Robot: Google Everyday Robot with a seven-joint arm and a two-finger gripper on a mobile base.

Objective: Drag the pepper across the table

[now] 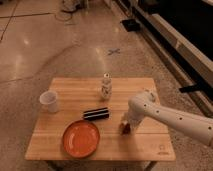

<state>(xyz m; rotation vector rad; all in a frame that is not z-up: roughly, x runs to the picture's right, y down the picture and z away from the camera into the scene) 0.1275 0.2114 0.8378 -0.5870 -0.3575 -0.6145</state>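
Note:
The light-wood table (61, 145) stands in the middle of the camera view. The pepper (125, 128), small and dark red, lies on the table right of centre, just under the gripper (125, 123). The gripper comes down from my white arm (165, 116), which reaches in from the right. The gripper tip touches or covers the top of the pepper, so most of the pepper is hidden.
An orange plate (81, 138) lies at the front left of the table. A dark flat bar (96, 114) lies just behind it. A white cup (49, 101) stands at the left edge. A white speckled shaker bottle (106, 86) stands at the back centre.

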